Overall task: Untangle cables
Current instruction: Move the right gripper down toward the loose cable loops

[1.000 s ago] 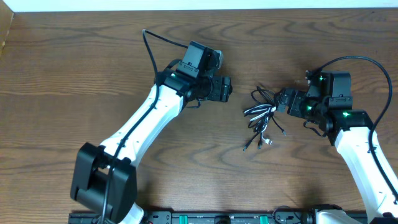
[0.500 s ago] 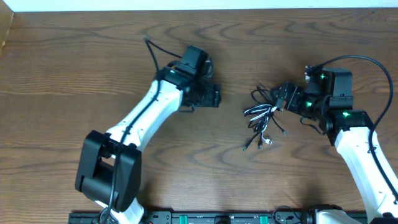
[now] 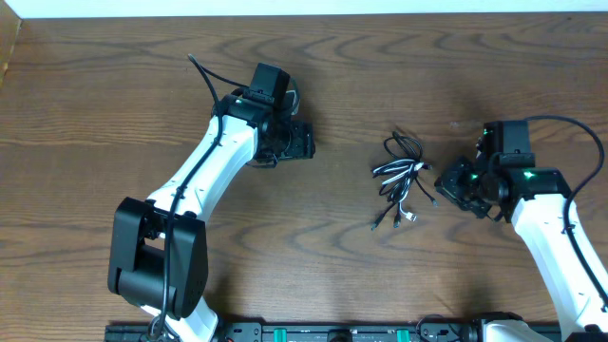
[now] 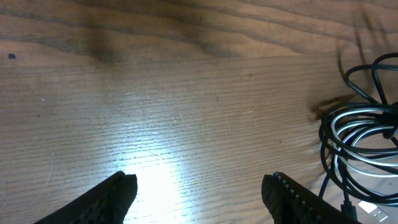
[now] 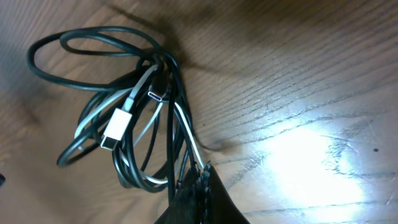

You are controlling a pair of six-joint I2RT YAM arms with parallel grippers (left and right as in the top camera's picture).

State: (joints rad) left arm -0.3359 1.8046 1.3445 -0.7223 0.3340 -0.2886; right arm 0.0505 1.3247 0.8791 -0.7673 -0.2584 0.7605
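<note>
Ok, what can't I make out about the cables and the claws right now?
- Right wrist view: whether the shut right claw pinches a strand of the cables; its own tip hides the contact.
- Left wrist view: most of the cables are cut off by the right edge.
- Overhead: which cord crosses over which, and the plug types, are too small to tell.
</note>
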